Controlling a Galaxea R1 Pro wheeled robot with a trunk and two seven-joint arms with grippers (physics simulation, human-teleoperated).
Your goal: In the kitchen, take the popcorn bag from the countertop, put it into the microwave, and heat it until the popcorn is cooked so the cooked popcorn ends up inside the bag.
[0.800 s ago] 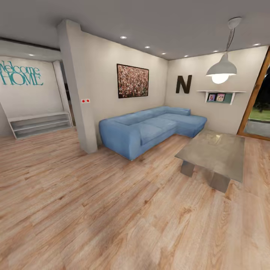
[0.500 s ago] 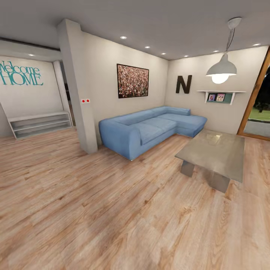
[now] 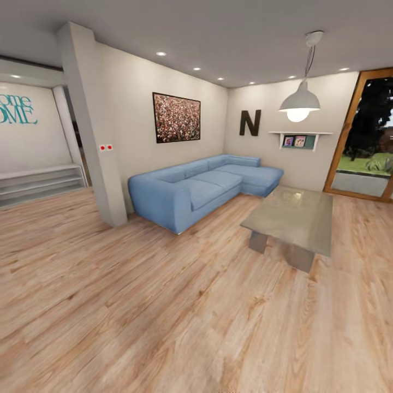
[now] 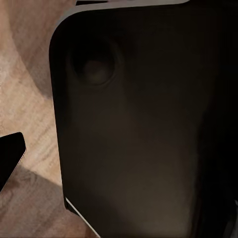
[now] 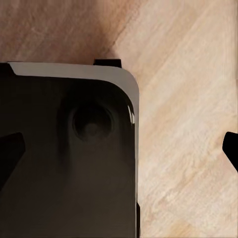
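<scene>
The popcorn bag, the popcorn, the microwave and the countertop are all out of view; the head view looks into a living room. In the left wrist view one black fingertip [image 4: 11,157] of my left gripper [image 4: 119,158] sits at the picture's edge, over wood floor and my dark base. The right wrist view has the two black fingertips [image 5: 10,153] of my right gripper [image 5: 119,148] far apart, holding nothing, above the same dark base and floor.
A blue corner sofa [image 3: 196,188] stands against the far wall and a grey low table [image 3: 292,218] to its right. A white pillar [image 3: 93,131] rises at the left. A glass door [image 3: 368,142] to a garden is at the right. Wood floor [image 3: 164,305] stretches ahead.
The whole head picture has shifted left, so the camera has turned right; more of the glass door shows and the wall lettering is cut off. The room's things have not moved.
</scene>
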